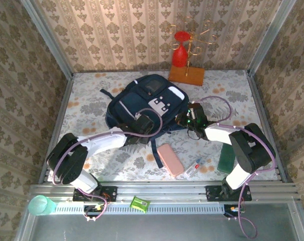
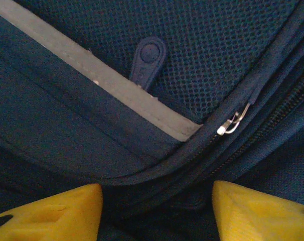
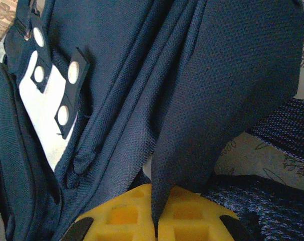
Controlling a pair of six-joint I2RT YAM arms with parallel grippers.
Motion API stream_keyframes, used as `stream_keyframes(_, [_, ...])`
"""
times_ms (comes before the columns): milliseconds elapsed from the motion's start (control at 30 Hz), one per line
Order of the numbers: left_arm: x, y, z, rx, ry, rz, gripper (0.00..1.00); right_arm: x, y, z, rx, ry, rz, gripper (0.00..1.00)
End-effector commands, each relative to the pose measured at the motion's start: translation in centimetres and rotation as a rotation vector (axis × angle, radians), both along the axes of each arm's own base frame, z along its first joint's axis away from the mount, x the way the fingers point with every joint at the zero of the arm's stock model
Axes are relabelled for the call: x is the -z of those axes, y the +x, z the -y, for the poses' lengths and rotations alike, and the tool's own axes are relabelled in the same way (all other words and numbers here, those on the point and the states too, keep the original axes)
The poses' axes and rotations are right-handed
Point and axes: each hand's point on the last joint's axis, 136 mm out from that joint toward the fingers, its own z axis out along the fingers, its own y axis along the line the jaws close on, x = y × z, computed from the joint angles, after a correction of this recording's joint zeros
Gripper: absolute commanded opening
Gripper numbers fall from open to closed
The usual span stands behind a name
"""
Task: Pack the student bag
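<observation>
Between right jaws, student bag point(image 3: 202, 90) fabric

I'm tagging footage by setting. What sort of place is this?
Probably a staged robot test cell, not a real room: patterned wallpaper panels held in a bare aluminium frame, and two robot arms bolted to a rail at the edge of a floral-covered table bearing the student bag.
</observation>
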Motion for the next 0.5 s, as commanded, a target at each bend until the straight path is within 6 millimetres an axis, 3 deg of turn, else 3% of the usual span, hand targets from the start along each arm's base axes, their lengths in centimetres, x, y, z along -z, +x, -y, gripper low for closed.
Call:
stream_keyframes(0, [2.4, -2.6, -1.0, 0.051, 0.066, -0.162, 0.59, 0.2, -0.2, -0.8, -0.034, 0.021, 0.012, 0.05])
stream_keyframes(233, [4.4, -3.9, -0.9, 0.080, 0.088, -0.258, 0.35, 0.5, -0.2, -0.7, -0.033, 0.020, 0.010, 0.04])
stream_keyframes(367, [3.2, -3.1, -0.2, 0.073, 0.043, -0.221, 0.20, 0.6, -0.3, -0.6, -0.035, 0.020, 0.006, 0.04])
stream_keyframes(467, [1.3, -2.1, -0.5, 0.055, 0.020, -0.156, 0.10, 0.5, -0.3, -0.4, -0.029, 0.013, 0.009, 0.04])
